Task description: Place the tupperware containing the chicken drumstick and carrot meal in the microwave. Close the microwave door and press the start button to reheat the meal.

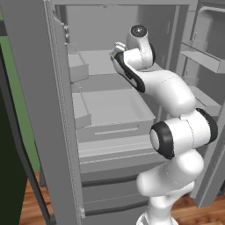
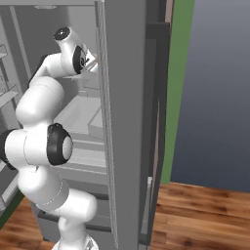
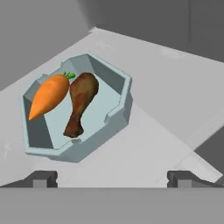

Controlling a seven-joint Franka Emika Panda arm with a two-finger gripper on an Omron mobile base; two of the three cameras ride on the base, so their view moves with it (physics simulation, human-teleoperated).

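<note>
— Where does the tupperware sit relative to the jaws?

— In the hand view it lies ahead of the gripper, above the two dark fingertips, and off toward the left one. It is well apart from both tips; nothing sits between them but bare pale shelf.

— So the jaws are not on anything?

— No. They stand wide apart, one tip at each side of the lower edge, holding nothing.

— What is in the tray?

— The carrot lies on the far-left side, its green top toward the middle and its point aimed left. The chicken drumstick lies just beside it to the right, touching or nearly touching at the thick end, with its thin bone end pointing back toward the jaws.

— And where is all this?

— On a shelf inside an open grey refrigerator. From the left base view the arm reaches into the upper compartment; the hand itself is mostly hidden behind the wrist there.
</note>
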